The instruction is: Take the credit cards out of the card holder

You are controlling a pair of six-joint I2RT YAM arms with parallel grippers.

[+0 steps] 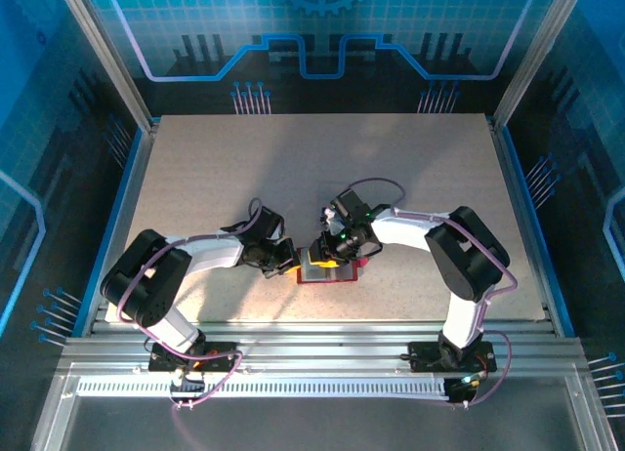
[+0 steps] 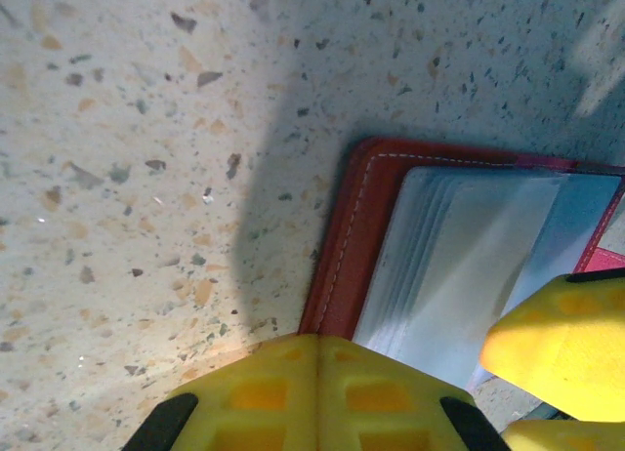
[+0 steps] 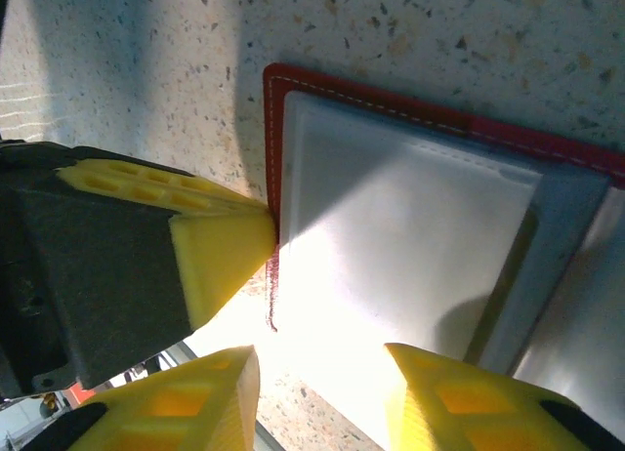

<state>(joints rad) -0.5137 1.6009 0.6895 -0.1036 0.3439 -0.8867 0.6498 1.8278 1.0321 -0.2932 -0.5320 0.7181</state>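
Lying beneath right gripper point(image 3: 317, 378): card holder point(image 3: 391, 256)

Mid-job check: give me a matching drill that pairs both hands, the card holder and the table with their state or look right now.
Things:
1. left hand
2. right hand
3. card holder
4. table

States:
A. pale speckled surface
B. fingers apart above the pale pockets
C. lying open flat, red border, pockets facing up
D. fingers shut together, tips at the holder's red border

Pairs: 1-D, 2-B, 3-C, 4-A
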